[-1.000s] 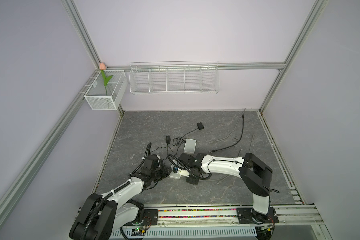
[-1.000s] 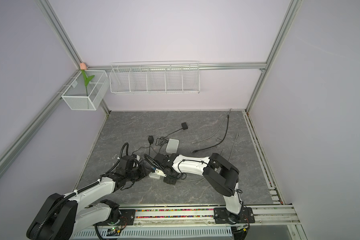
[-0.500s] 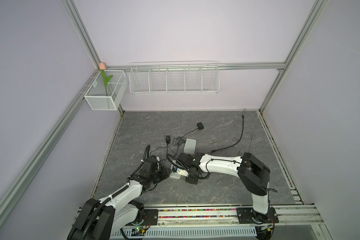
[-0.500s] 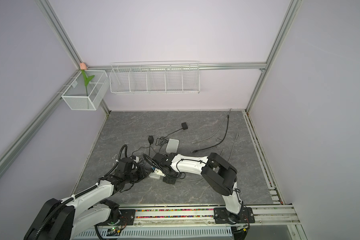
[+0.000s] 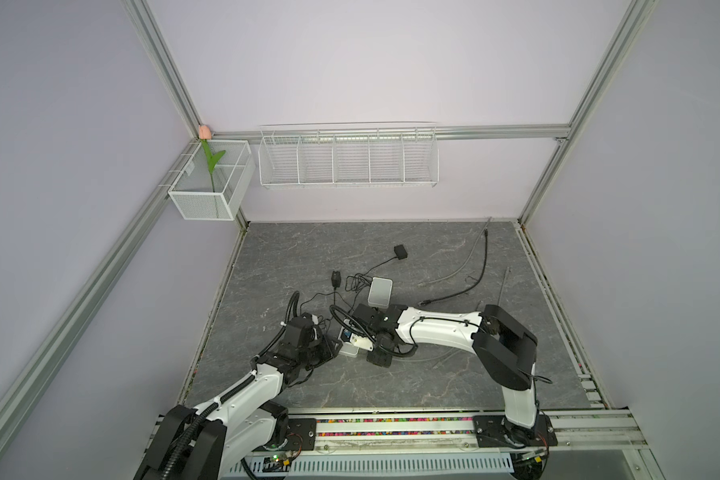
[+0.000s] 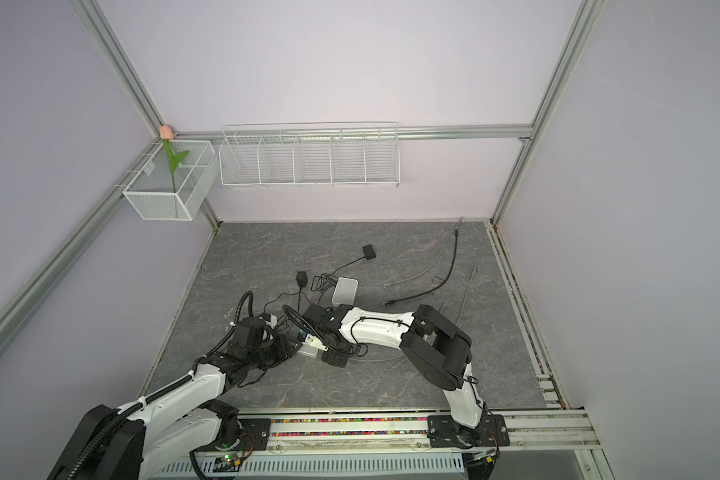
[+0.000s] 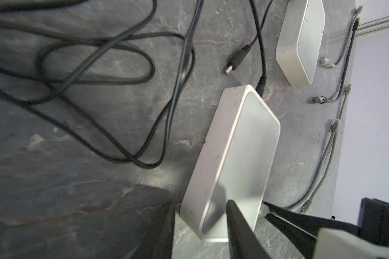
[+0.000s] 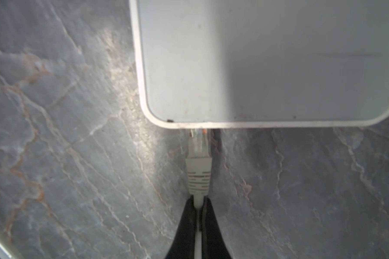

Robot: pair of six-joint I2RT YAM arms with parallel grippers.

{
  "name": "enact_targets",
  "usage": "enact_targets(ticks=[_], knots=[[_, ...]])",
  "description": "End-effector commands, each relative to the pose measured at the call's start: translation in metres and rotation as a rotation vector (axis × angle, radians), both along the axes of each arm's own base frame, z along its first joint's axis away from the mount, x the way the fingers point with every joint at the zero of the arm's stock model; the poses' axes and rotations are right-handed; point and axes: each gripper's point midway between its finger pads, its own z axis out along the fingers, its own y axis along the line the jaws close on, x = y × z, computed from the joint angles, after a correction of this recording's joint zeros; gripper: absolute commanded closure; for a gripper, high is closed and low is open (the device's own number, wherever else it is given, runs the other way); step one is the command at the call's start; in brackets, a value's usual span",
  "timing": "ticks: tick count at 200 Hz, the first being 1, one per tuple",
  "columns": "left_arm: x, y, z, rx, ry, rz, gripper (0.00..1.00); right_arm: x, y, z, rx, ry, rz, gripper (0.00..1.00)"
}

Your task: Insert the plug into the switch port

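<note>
The left end effector [image 5: 331, 345] sits low at the near left of the surface [image 5: 391, 395]. Its jaws are closed partway onto one end of the switch [image 7: 238, 145], with one finger against the side wall and the other over the broad face, so it appears to brace the box. The switch rests on the surface between the two arms.

At its long edge the plug [image 8: 198, 143] points straight in, its clear tip just under the rim. The port itself is hidden there. Most of the clear body and all of the grey boot show, so I judge the plug to be at the mouth or barely entered, not seated. The right end effector [image 8: 198, 203] is pinched fully down on the grey cable just behind the boot.

The switch is steadied and the plug is held and lined up. What remains is the push home until it latches, then the release.

The surface is dark grey and marbled. On the left wall a mesh basket [image 5: 208, 199] holds a tulip [image 5: 204, 132], and a wire rack [image 5: 348, 158] hangs on the back wall. Beyond the arms lie tangled black leads [image 5: 350, 284], a second white box [image 5: 380, 291], and grey patch cables [image 5: 454, 272] further right. The walls are pale lilac with aluminium framing.
</note>
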Motion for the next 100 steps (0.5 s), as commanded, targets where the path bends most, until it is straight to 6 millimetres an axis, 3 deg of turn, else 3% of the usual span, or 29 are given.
enact_targets(ticks=[1,100], knots=[[-0.005,0.001,-0.006,0.012,0.016,-0.01,0.62,-0.004,0.016,0.007,0.071,0.019,-0.008,0.93],[0.008,0.014,0.02,0.067,-0.081,0.029,0.61,-0.005,0.0,-0.003,0.023,0.004,-0.013,0.93]])
